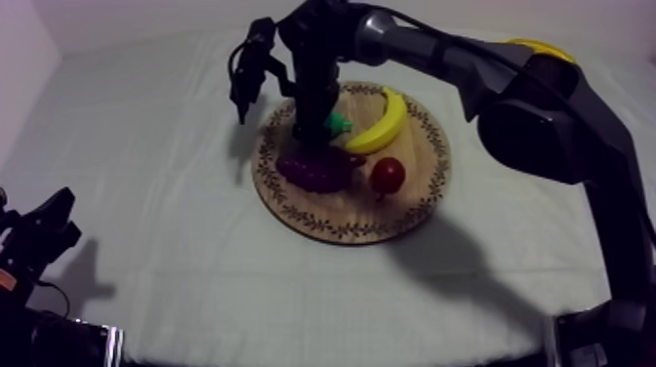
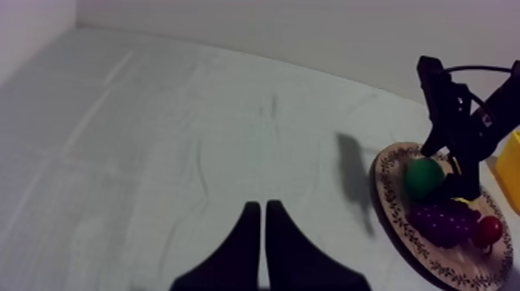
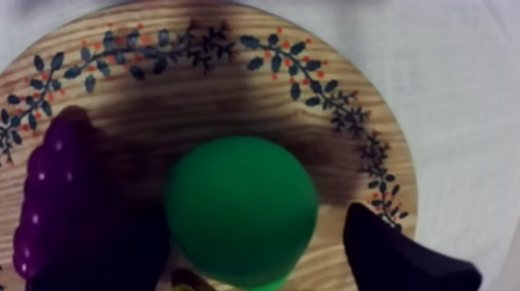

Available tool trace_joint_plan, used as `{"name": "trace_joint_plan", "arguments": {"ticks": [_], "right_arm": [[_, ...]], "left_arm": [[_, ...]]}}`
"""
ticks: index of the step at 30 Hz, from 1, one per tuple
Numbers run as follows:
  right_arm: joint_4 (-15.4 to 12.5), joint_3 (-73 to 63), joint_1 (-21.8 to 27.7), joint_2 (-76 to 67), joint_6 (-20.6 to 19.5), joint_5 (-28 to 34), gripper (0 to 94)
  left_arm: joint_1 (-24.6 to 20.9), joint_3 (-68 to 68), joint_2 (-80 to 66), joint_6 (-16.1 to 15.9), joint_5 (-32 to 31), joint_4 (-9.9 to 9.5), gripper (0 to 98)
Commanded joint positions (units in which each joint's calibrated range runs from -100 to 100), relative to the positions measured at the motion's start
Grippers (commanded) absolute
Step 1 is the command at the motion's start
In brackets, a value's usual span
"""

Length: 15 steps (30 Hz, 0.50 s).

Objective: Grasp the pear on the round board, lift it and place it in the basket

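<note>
Right gripper [image 1: 314, 122] fingers apart, straddling pear [image 3: 240, 209] on board [image 1: 342, 231]; centre, sink lower, squeeze gently, clear of grapes [image 3: 54, 201]. Left gripper [image 2: 259, 248] fingers together, idle.

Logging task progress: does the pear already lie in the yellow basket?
No, the pear rests on the wooden board, close beside the bunch of grapes.

Grained wooden board [image 3: 232, 100], smooth matt pear [image 3: 241, 209]

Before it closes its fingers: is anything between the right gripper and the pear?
Nothing visible. The right gripper is open over the pear, a finger on each side. The grapes lie close beside one finger on the wooden board.
</note>
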Motion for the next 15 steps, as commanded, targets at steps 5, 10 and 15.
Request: {"name": "trace_joint_plan", "arguments": {"ticks": [5, 10, 15], "right_arm": [[-0.2, 0.0, -0.1, 0.7, -0.1, -0.8, 45.2], [-0.1, 0.3, -0.2, 0.8, -0.4, -1.3, 40.1], [0.2, 1.8, -0.2, -1.2, -0.6, -1.3, 39.3]], "left_arm": [[0.0, 0.0, 0.0, 0.0, 0.0, -0.02, 0.1], [0.0, 0.0, 0.0, 0.0, 0.0, -0.02, 0.1], [0.0, 0.0, 0.0, 0.0, 0.0, -0.02, 0.1]]}}
